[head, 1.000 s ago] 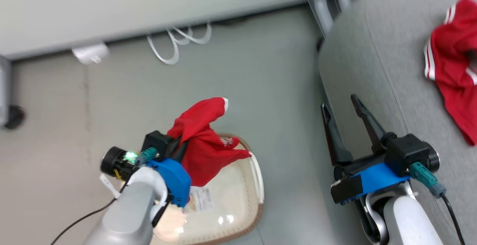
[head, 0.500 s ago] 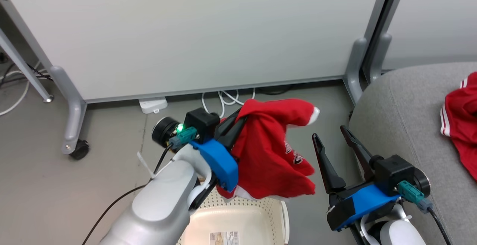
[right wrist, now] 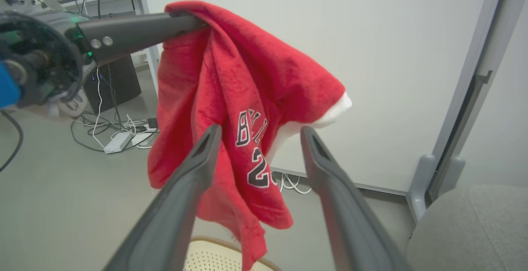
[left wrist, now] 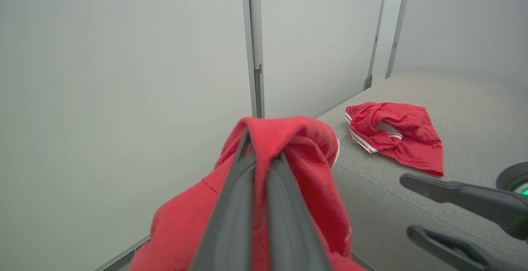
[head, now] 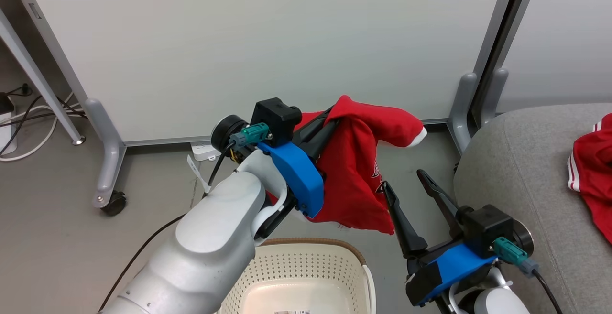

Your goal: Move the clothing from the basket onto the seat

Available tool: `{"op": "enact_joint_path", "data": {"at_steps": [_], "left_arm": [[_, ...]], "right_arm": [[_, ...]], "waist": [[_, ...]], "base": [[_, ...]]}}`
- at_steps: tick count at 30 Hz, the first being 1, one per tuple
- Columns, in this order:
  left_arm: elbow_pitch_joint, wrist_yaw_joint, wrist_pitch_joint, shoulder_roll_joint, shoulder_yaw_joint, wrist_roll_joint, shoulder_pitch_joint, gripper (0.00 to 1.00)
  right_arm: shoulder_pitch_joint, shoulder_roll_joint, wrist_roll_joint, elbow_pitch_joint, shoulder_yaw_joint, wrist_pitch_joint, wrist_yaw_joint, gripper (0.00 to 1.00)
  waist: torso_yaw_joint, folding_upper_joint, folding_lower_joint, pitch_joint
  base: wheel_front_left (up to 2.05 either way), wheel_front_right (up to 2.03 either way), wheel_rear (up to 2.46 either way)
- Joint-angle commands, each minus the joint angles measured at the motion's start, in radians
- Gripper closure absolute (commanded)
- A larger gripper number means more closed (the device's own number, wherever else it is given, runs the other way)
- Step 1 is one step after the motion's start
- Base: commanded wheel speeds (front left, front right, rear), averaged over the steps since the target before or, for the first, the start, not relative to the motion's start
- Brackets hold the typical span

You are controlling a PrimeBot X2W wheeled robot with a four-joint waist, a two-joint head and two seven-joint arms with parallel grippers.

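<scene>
One red garment point(head: 356, 180) is held clamped in the left gripper point(head: 330, 122), hung above the basket point(head: 311, 261). The seat point(head: 516, 170) (the other garment point(head: 590, 180) is already laid there) is found to its right, past the right gripper point(head: 403, 179), whose fingers point(head: 398, 214) are spread apart, empty.

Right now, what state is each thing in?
left tool, shut on jersey
right tool, open, holding nothing
jersey, hanging in the air above basket
other garment, lying crumpled on seat
basket, upright, no clothing in the visible part
seat, bearing other garment
</scene>
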Motion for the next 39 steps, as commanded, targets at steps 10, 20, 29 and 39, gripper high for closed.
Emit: {"op": "enact_joint_path", "data": {"at_steps": [10,20,29,39], "left_arm": [[0.024,-0.001,0.005,-0.001,-0.037,-0.038,0.000,1.00],[0.012,0.010,0.003,0.000,-0.075,-0.073,-0.020,1.00],[0.005,0.019,-0.001,-0.001,-0.113,-0.101,-0.037,1.00],[-0.002,0.022,-0.007,0.000,-0.160,-0.139,-0.045,1.00]], "right_arm": [[-0.019,0.001,0.022,0.037,0.040,0.011,-0.001,0.00],[-0.111,0.001,0.053,0.150,0.115,0.055,-0.001,0.00],[-0.274,0.002,0.113,0.368,0.215,0.074,-0.001,0.00],[-0.409,0.003,0.109,0.560,0.210,0.014,-0.001,0.00]], "waist": [[-0.001,0.0000,0.0000,0.006],[0.007,0.0000,0.0000,0.015],[0.009,0.0000,0.0000,0.020],[0.021,0.0000,0.0000,0.020]], "base": [[0.00,0.00,0.00],[0.00,0.00,0.00],[0.00,0.00,0.00],[0.00,0.00,0.00]]}}
